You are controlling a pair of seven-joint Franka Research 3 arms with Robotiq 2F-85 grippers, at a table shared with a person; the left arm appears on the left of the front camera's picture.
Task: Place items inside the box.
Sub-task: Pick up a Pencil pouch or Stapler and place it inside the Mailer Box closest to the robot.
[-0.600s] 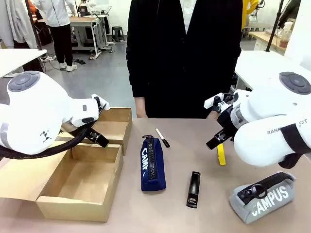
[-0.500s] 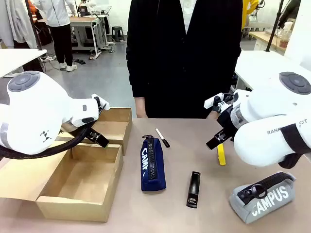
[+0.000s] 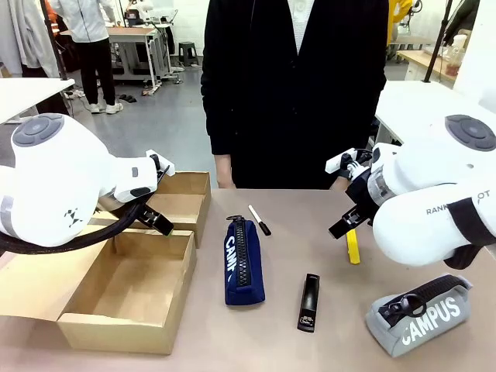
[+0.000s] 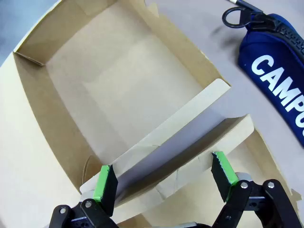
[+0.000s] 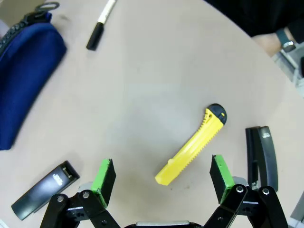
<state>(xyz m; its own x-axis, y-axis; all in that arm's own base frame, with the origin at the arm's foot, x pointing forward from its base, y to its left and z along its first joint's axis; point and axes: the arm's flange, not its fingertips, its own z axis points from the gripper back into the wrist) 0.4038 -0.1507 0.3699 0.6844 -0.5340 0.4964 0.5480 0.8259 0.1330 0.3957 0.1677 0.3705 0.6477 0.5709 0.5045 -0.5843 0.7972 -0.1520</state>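
One cardboard box (image 3: pixel 124 325) sits open at the robot's left of the table (image 3: pixel 341 287), flaps spread, and its brown floor (image 4: pixel 118 80) lies partly in sight. The navy pencil case (image 3: pixel 243 263) lies zipped just beside the box's right wall, and the grey pencil case (image 3: pixel 422 314) lies zipped at the near right corner; their insides are hidden. The other items are loose on the tabletop: the marker (image 3: pixel 260 220) beyond the navy case, the slim black bar (image 3: pixel 309 302) between the two cases, the yellow utility knife (image 3: pixel 353 246) farther right, and the black stapler (image 5: pixel 260 154) just beside it. The left gripper (image 4: pixel 164 171) hangs over the box with its jaws spread wide and gripping nothing; a box flap crosses between its pads (image 4: pixel 105 176). The right gripper (image 5: pixel 161 166) hangs above the knife, jaws equally wide, nothing in them. A person (image 3: pixel 294 93) in dark clothes stands at the far edge. Against the front view of half a second ago, both arms and every item lie in the same places.
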